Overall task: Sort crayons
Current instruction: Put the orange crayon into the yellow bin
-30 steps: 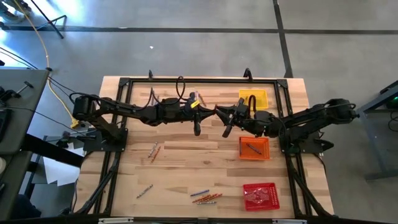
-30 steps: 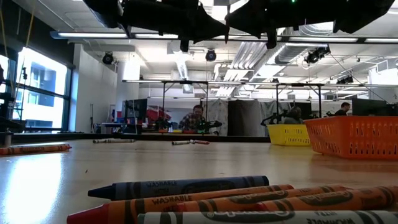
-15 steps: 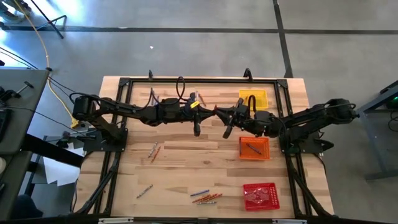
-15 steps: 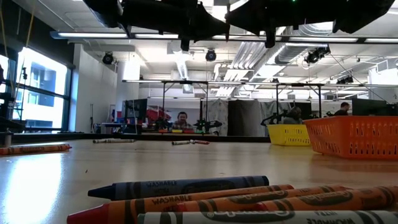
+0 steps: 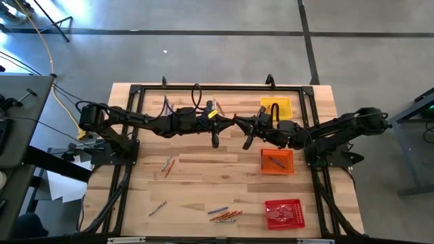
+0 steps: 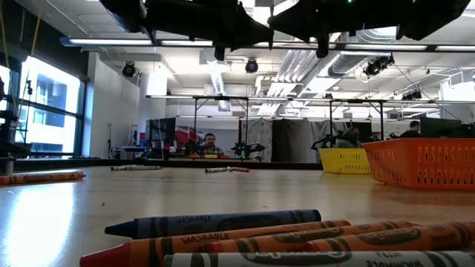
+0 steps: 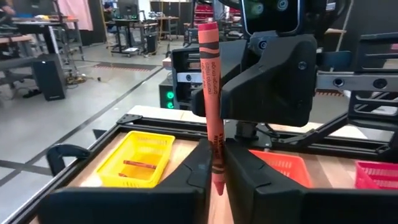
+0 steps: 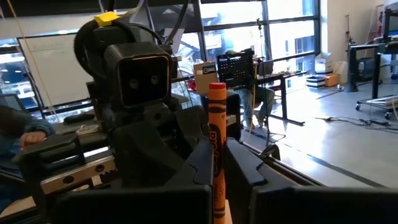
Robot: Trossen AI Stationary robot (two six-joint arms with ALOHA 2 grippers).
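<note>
My left gripper (image 5: 229,120) and my right gripper (image 5: 241,123) face each other high above the middle of the table. Both hold the same reddish crayon (image 7: 209,93). Loose crayons lie flat on the table: a pair at the left (image 5: 167,164), one nearer the front (image 5: 157,208), and a bunch at the front middle (image 5: 224,215) that fills the low view's foreground (image 6: 223,237). One crayon lies in the orange tray (image 5: 274,161). My left gripper pinches the reddish crayon's lower, pointed end (image 7: 216,169) between its two fingers (image 7: 200,168). The fingers come level from the table's left and lie across the crayon. The crayon stands upright above the fingers, clear of the table. My right gripper pinches the reddish crayon's lower part (image 8: 217,186) between its two fingers (image 8: 200,171). The fingers come level from the table's right and lie across the crayon. The crayon stands upright above the fingers, clear of the table.
A yellow mesh tray (image 5: 276,108) sits at the far right, an orange tray (image 5: 287,153) at the mid right and a red tray (image 5: 283,213) at the near right. A black frame (image 5: 135,91) runs around the table. A person sits far behind the table (image 6: 210,141).
</note>
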